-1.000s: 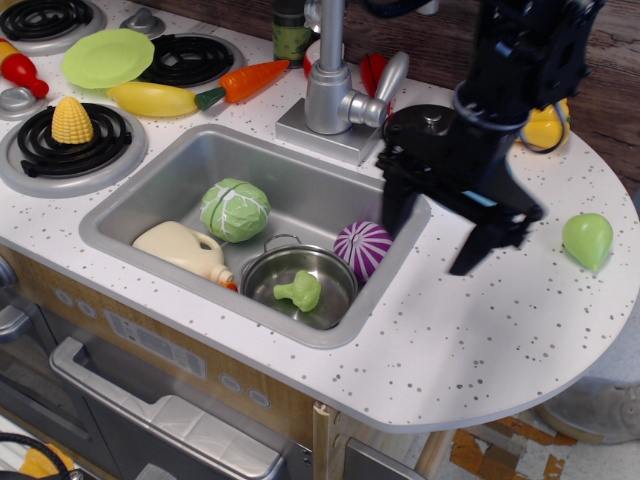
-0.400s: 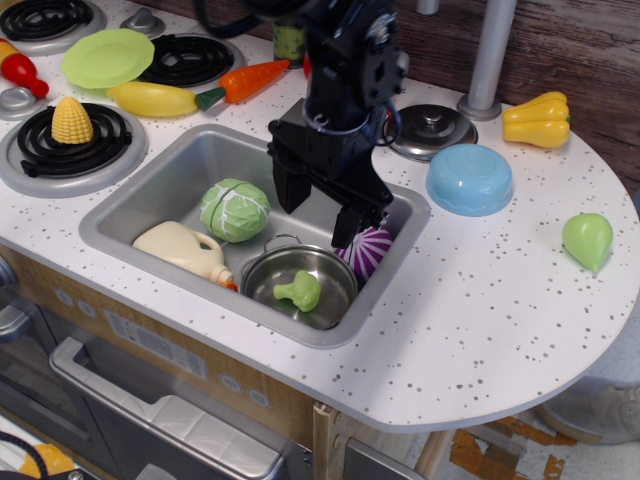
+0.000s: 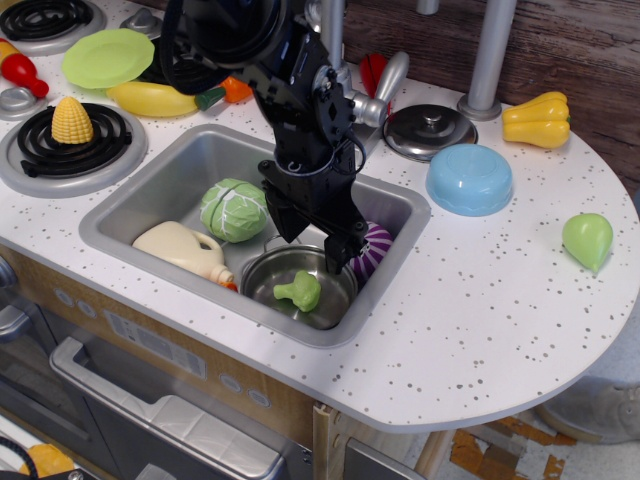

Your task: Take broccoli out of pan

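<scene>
The broccoli (image 3: 300,291), a small light-green floret, lies inside the pan (image 3: 262,281), a small shiny steel pot in the front of the sink. My gripper (image 3: 314,243) is black, points down and hangs just above the pan's back rim, a little above and behind the broccoli. Its two fingers stand apart and hold nothing.
The sink (image 3: 150,190) also holds a green cabbage (image 3: 233,209), a cream bottle (image 3: 183,248) and a purple onion (image 3: 375,247) next to the pan. A blue bowl (image 3: 469,179), a steel lid (image 3: 430,130), a green pear (image 3: 587,240) and a yellow pepper (image 3: 538,119) lie on the counter to the right.
My arm has swung from the right side of the counter to the left over the sink and come down toward the pan. The broccoli and pan have not moved.
</scene>
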You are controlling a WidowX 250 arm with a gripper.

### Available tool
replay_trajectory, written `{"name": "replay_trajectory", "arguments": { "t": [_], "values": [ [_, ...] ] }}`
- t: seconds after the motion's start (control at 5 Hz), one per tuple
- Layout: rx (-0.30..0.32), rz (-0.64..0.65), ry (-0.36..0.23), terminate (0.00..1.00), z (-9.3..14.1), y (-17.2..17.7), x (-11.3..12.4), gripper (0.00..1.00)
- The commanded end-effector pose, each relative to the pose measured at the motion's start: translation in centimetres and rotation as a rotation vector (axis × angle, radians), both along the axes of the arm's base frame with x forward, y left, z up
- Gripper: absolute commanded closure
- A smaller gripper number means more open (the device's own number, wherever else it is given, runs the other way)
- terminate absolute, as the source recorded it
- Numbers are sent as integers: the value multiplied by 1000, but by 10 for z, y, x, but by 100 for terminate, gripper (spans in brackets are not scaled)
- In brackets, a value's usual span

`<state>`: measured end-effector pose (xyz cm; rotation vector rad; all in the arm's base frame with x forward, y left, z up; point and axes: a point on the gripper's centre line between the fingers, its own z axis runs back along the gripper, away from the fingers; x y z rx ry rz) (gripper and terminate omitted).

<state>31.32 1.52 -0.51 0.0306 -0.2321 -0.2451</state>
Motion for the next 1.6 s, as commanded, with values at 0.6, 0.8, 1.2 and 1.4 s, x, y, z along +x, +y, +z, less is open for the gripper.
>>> {"name": "replay_trajectory", "arguments": {
  "t": [0.6,0.8,1.2,1.4],
  "values": [
    [-49,-42,-39,0,-41,15,2,0],
    [-78,-54,-51,0,-46,20,2,0],
    [-98,-27,-52,0,-46,19,3,100],
    [-69,-6,-20,0,-32,15,3,100]
  ]
}}
